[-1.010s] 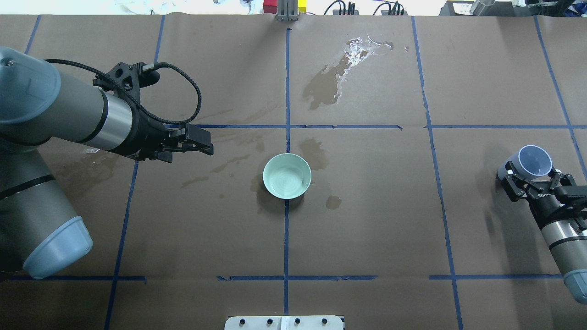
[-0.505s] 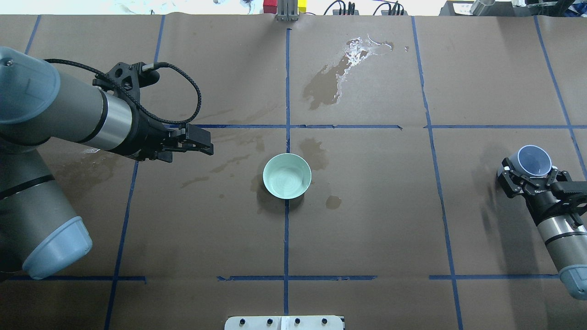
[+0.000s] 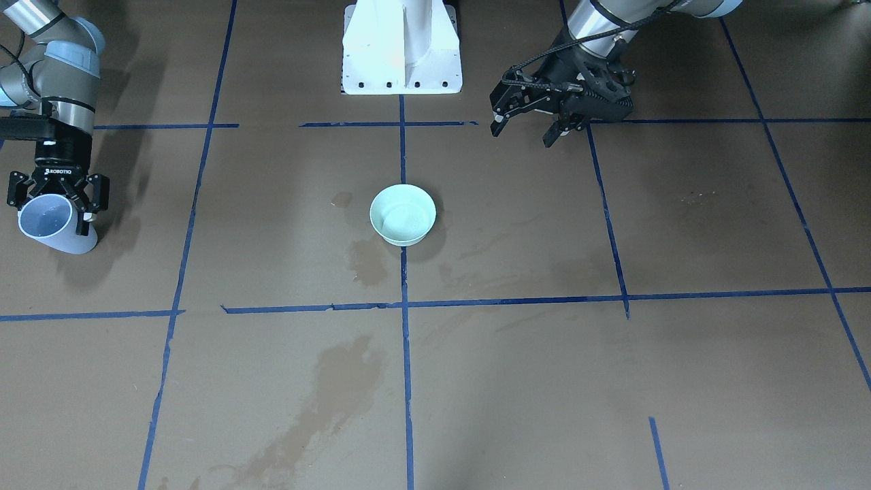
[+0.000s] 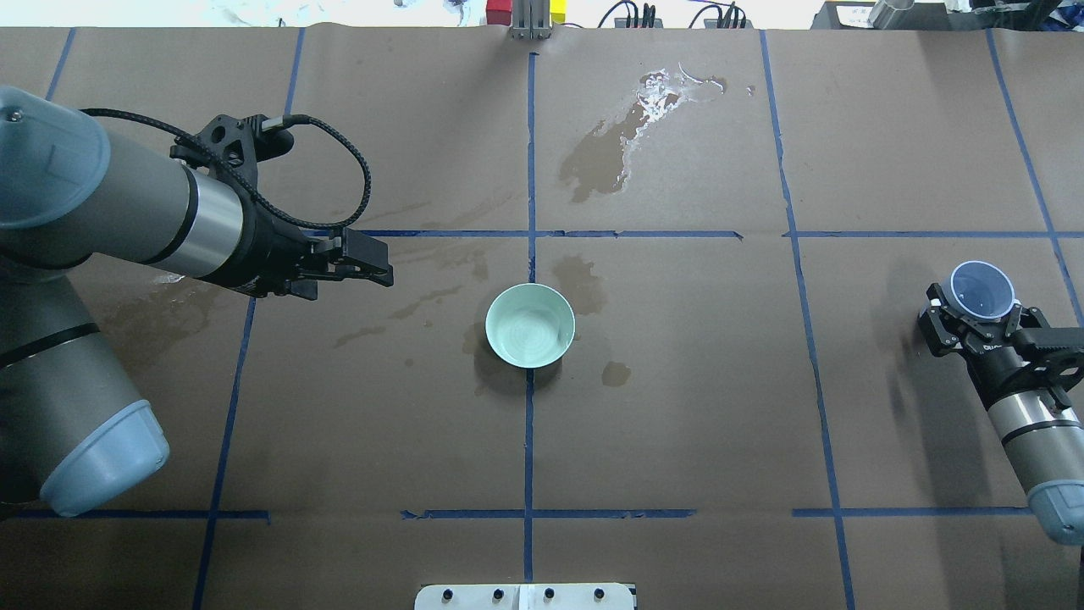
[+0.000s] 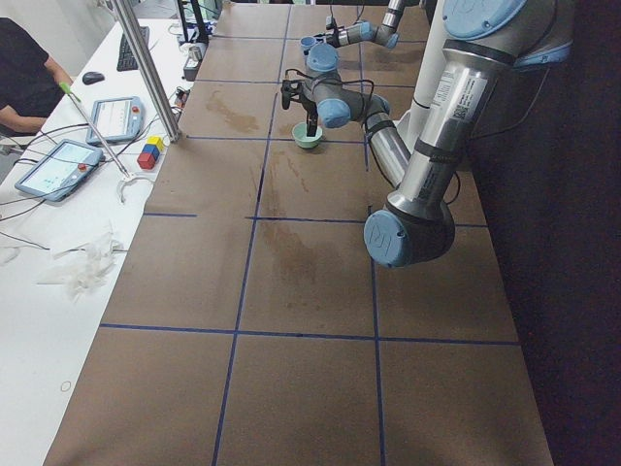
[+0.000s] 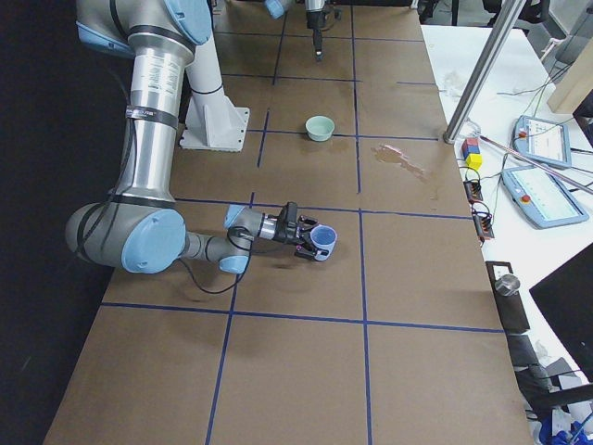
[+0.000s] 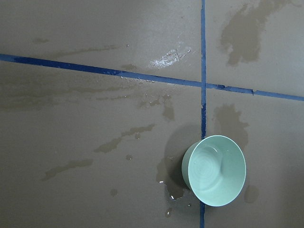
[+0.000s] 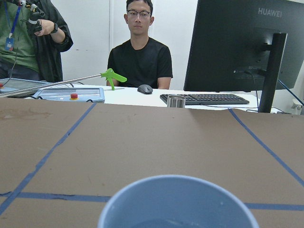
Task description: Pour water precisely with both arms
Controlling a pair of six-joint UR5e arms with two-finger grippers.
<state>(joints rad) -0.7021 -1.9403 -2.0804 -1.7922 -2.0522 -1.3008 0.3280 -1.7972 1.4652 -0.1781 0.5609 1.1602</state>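
My right gripper point(image 4: 981, 320) is closing on a pale blue plastic cup point(image 4: 981, 289) at the right side of the table; they also show at the left of the front view, gripper point(image 3: 58, 199) and cup point(image 3: 47, 219). The cup's rim point(image 8: 178, 202) fills the bottom of the right wrist view. I cannot make out water in it. A mint green bowl point(image 4: 530, 325) stands at the table's centre, also in the left wrist view point(image 7: 216, 176). My left gripper point(image 4: 377, 264) is open and empty, hovering left of the bowl, its fingers point(image 3: 497, 124) apart.
Brown paper with blue tape lines covers the table. A wet puddle point(image 4: 631, 140) lies far of centre, and damp stains point(image 7: 121, 142) lie around the bowl. The white pedestal point(image 3: 401, 51) is on the robot's side. Operators point(image 8: 141, 52) and monitors are beyond the far edge.
My right gripper has shifted slightly left and away with the cup, and the cup has turned more upright. The left arm and the bowl have not moved.
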